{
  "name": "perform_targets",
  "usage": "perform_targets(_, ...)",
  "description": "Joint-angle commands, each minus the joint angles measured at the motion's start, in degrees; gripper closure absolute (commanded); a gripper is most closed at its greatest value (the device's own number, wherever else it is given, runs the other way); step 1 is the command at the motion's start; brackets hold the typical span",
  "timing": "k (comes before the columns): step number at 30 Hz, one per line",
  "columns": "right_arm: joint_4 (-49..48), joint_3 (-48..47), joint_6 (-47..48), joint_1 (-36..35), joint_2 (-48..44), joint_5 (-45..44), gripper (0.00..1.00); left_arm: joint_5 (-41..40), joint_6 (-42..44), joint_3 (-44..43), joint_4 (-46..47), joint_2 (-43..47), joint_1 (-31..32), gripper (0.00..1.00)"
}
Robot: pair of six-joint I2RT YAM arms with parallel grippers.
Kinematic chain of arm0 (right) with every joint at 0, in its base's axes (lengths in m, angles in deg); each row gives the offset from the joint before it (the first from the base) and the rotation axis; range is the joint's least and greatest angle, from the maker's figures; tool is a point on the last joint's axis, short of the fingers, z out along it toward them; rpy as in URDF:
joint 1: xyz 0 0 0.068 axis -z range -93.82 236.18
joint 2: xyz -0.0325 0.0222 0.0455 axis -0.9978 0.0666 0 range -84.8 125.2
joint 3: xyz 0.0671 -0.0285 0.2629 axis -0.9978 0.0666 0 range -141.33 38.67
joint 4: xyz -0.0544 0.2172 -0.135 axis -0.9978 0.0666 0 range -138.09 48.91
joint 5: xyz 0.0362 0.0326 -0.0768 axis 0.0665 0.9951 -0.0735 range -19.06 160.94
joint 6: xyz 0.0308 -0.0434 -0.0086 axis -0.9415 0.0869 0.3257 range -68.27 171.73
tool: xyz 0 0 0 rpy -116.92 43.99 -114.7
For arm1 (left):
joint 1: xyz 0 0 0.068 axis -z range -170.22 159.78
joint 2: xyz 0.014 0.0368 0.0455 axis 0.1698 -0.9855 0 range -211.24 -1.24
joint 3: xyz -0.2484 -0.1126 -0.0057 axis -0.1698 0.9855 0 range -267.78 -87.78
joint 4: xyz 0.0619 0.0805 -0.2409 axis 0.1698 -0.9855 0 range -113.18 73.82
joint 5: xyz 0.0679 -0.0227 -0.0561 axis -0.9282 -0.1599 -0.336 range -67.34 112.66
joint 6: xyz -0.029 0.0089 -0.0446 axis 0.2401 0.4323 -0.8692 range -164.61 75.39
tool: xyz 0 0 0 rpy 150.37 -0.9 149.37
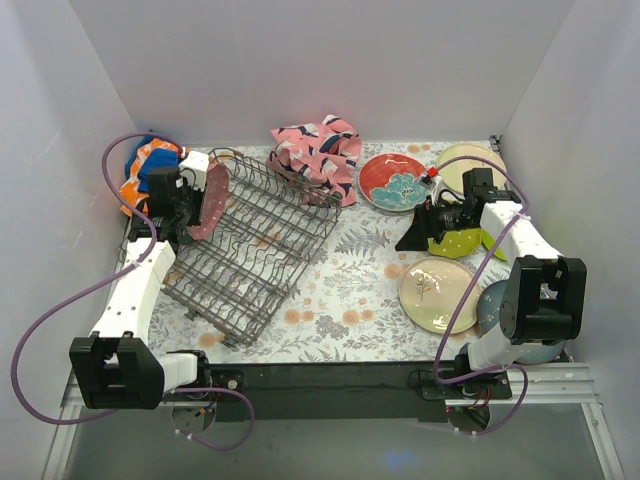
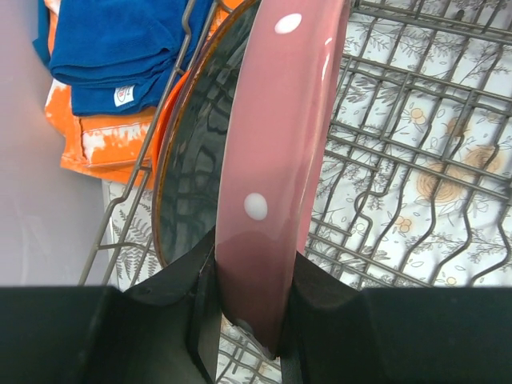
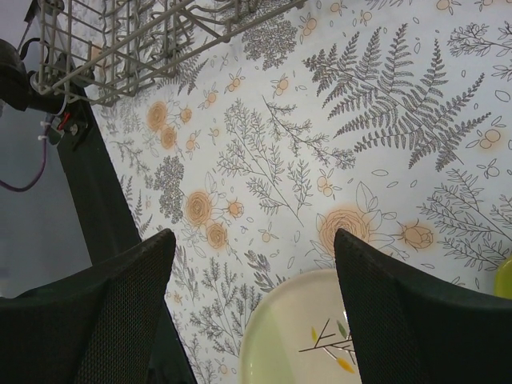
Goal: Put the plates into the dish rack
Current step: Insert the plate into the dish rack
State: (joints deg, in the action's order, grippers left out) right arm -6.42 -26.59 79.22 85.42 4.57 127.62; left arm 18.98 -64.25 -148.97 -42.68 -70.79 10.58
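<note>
Clamping a pink plate (image 2: 276,144) upright, left hand (image 2: 248,300) hovers over dish rack (image 2: 416,120).

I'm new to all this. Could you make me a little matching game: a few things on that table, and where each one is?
Things:
1 pink plate
2 red plate
3 blue towel

Places:
A folded on an orange cloth
B pinched on edge in the left gripper
C flat beside the patterned cloth

Pairs: 1-B, 2-C, 3-A

Bare gap between rack (image 1: 250,250), cream plate (image 1: 437,293)
</note>
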Motion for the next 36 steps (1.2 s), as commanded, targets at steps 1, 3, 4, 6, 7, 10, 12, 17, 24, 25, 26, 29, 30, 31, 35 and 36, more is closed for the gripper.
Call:
perform_targets(1, 1.0, -2.4, 1.3, 0.1, 0.2, 0.2, 0.14, -2.0, 2.2, 0.0, 10.5, 2.9, -0.5, 1.0)
perform_targets(3, 1.1, -2.3, 1.4, 0.2, 0.2, 0.2, 0.14, -2.3, 2.6, 0.8, 11.3, 2.9, -0.6, 1.0)
perform_targets(4, 1.1, -2.3, 1.4, 0.2, 0.2, 0.2, 0.14, -2.4, 2.8, 1.0, 11.5, 2.9, -0.6, 1.0)
perform_targets(6, 1.2, -2.3, 1.4, 0.2, 0.2, 0.1, 0.14, -2.6, 3.3, 1.2, 11.6, 2.7, -0.7, 1.0)
perform_targets(7, 1.1, -2.3, 1.5, 0.2, 0.2, 0.1, 0.14, -2.6, 3.5, 1.3, 11.6, 2.5, -0.7, 1.0)
perform_targets(10, 1.2, -2.3, 1.5, 0.2, 0.1, 0.1, 0.14, -2.8, 4.4, 1.6, 11.6, 2.4, -0.7, 1.0)
perform_targets(12, 1.2, -2.2, 1.5, 0.2, 0.2, 0.2, 0.14, -2.8, 5.0, 1.7, 11.6, 2.3, -0.7, 1.0)
perform_targets(17, 1.4, -2.2, 1.5, 0.1, 0.3, 0.4, 0.14, -2.7, 5.2, 2.7, 12.4, 1.9, -0.7, 1.0)
perform_targets(24, 1.4, -2.1, 1.7, 0.1, 0.2, 0.4, 0.13, -2.8, 5.6, 3.4, 13.1, 1.4, -0.7, 1.0)
perform_targets(25, 1.5, -2.1, 1.7, 0.2, 0.2, 0.4, 0.13, -2.8, 5.7, 3.6, 13.2, 1.2, -0.7, 1.0)
perform_targets(26, 1.4, -2.1, 1.7, 0.2, 0.2, 0.5, 0.13, -2.8, 5.8, 3.7, 13.3, 1.0, -0.7, 1.0)
perform_targets(29, 1.6, -2.2, 1.6, 0.2, 0.4, 0.7, 0.13, -3.0, 6.0, 4.3, 14.0, 0.5, -0.7, 1.0)
perform_targets(30, 1.5, -2.2, 1.6, 0.2, 0.3, 0.7, 0.13, -3.1, 5.9, 4.7, 14.3, 0.3, -0.7, 1.0)
perform_targets(31, 1.6, -2.2, 1.6, 0.2, 0.4, 0.7, 0.13, -3.0, 5.9, 4.8, 14.4, 0.3, -0.7, 1.0)
perform_targets(35, 1.6, -2.3, 1.7, 0.1, 0.4, 0.7, 0.13, -3.6, 6.2, 5.5, 15.3, -0.5, -0.7, 1.0)
perform_targets(36, 1.7, -2.3, 1.7, 0.1, 0.4, 0.7, 0.13, -3.7, 6.2, 5.6, 15.6, -0.5, -0.7, 1.0)
